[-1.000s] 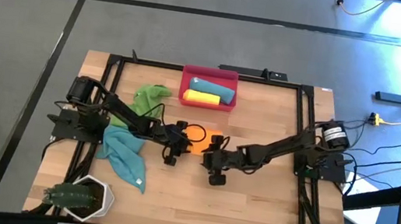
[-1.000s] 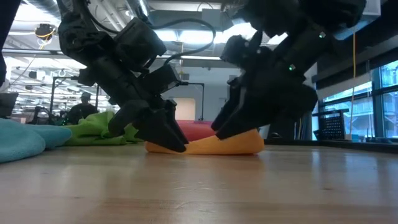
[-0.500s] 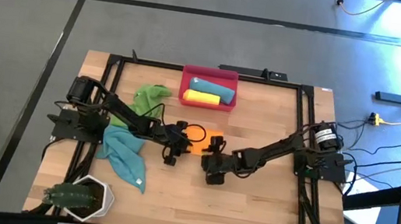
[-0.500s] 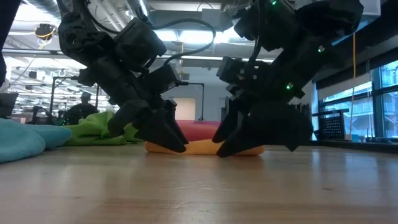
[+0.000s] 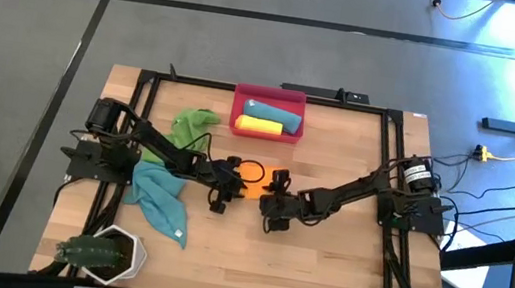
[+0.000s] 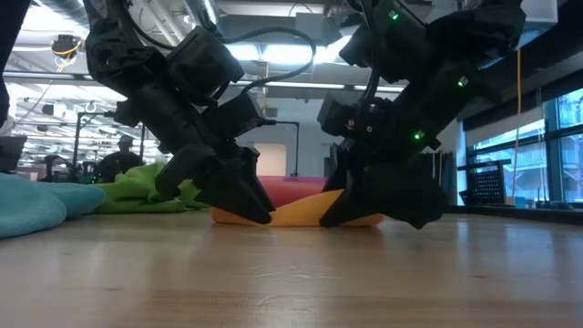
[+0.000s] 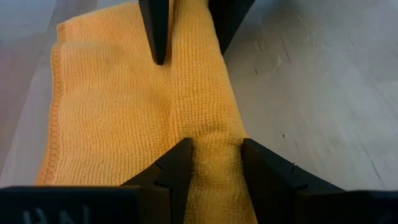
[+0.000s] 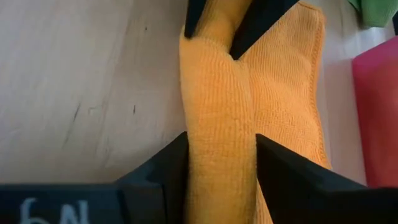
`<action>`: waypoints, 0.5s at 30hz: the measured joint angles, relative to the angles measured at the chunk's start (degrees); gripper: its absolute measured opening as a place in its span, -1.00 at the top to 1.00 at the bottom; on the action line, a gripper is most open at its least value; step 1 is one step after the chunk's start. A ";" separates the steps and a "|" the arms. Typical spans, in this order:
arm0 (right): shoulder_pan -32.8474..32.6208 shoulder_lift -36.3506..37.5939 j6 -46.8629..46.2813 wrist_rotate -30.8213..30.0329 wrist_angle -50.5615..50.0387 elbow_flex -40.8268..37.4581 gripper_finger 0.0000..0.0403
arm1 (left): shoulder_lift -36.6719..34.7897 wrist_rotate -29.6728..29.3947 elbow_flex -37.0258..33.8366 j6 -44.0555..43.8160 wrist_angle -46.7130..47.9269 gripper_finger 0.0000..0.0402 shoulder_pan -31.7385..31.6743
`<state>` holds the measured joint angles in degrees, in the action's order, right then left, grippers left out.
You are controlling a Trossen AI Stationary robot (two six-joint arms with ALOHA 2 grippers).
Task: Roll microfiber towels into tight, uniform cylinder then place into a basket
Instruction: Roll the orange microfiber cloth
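An orange microfiber towel [image 5: 254, 180] lies mid-table. Its near edge is rolled into a thick roll [image 7: 200, 93], and its flat part [image 7: 106, 106] spreads toward the red-pink basket [image 5: 292, 129]. My left gripper [image 5: 231, 182] is shut on the roll's left end, and my right gripper [image 5: 275, 191] on its right end. The basket holds a teal roll [image 5: 272, 113] and a yellow roll [image 5: 258, 124]. A green towel [image 5: 194, 122] and a teal towel [image 5: 161, 197] lie loose at the left. My left gripper pinches the left end of the roll [image 7: 214, 134] between its two fingers [image 7: 177, 162]. They slant down from the table's left and lie along the roll, which rests on the table. My right gripper has the right end of the roll [image 8: 221, 118] between its two fingers [image 8: 277, 165]. These slant down from the table's right, along the roll, which fills the gap and lies on the table.
A white hexagonal pot with a plant [image 5: 107, 252] stands at the near left corner. A black frame [image 5: 390, 153] runs round the table. A black cable loop [image 5: 251, 170] lies just behind the towel. Bare wood [image 5: 321, 264] stretches toward the near right.
My right gripper has come down and a little toward the far edge onto the roll's right end, rolling its wrist as it went. The left gripper and the towel have stayed in place.
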<state>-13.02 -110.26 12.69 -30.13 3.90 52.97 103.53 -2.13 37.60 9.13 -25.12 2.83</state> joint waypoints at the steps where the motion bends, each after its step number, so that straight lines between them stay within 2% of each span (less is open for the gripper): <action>1: 0.00 0.00 0.01 0.01 -0.03 -0.02 0.18 | 0.00 0.02 0.00 0.00 0.00 0.34 0.00; 11: 0.09 0.00 0.01 1.02 -0.43 -0.09 0.58 | 0.02 0.03 -0.02 -0.05 -0.05 0.35 0.00; 15: -0.21 0.04 1.90 -2.96 -1.78 -0.17 0.61 | 0.04 0.18 -0.02 -1.35 -0.04 0.35 0.02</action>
<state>-13.22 -110.21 14.59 -33.09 2.12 52.80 103.57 -1.95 37.58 7.77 -25.16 2.85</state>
